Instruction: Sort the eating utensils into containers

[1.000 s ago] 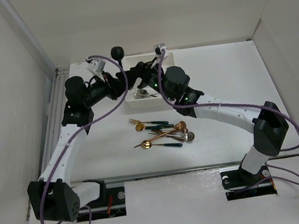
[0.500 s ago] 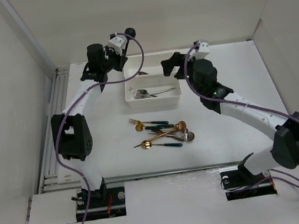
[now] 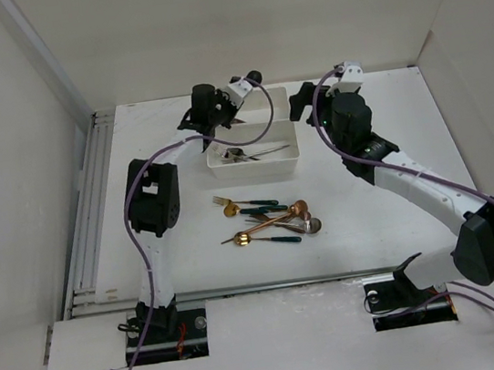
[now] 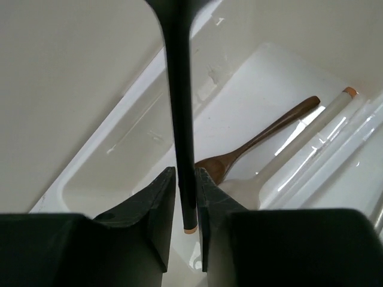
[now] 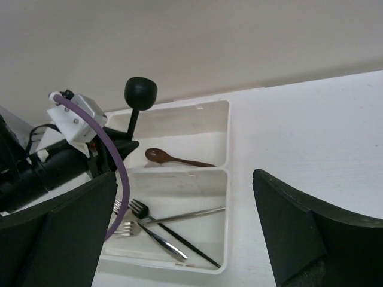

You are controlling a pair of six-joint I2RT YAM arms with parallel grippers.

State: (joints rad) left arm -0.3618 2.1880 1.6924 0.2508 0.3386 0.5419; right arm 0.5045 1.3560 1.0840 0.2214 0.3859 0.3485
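My left gripper (image 3: 235, 99) is shut on the handle of a black spoon (image 3: 253, 77), held upright over the far white tray (image 3: 276, 98). In the left wrist view the jaws (image 4: 185, 182) clamp the black handle (image 4: 178, 89) above that tray (image 4: 119, 155), where a brown spoon (image 4: 263, 140) lies. The right wrist view shows the black spoon (image 5: 140, 92), the brown spoon (image 5: 179, 160) and a few forks (image 5: 143, 216) in the near tray (image 5: 226, 239). My right gripper (image 3: 302, 104) is open and empty beside the trays' right end (image 5: 185, 236).
A pile of several gold, copper, silver and green-handled utensils (image 3: 270, 218) lies on the table in front of the near tray (image 3: 296, 155). White walls enclose the table at the back and sides. A purple cable (image 5: 114, 155) loops by the left gripper.
My left gripper has swung right and down along the back with the black spoon, to over the far tray. My right gripper has pulled back from the trays to their right end.
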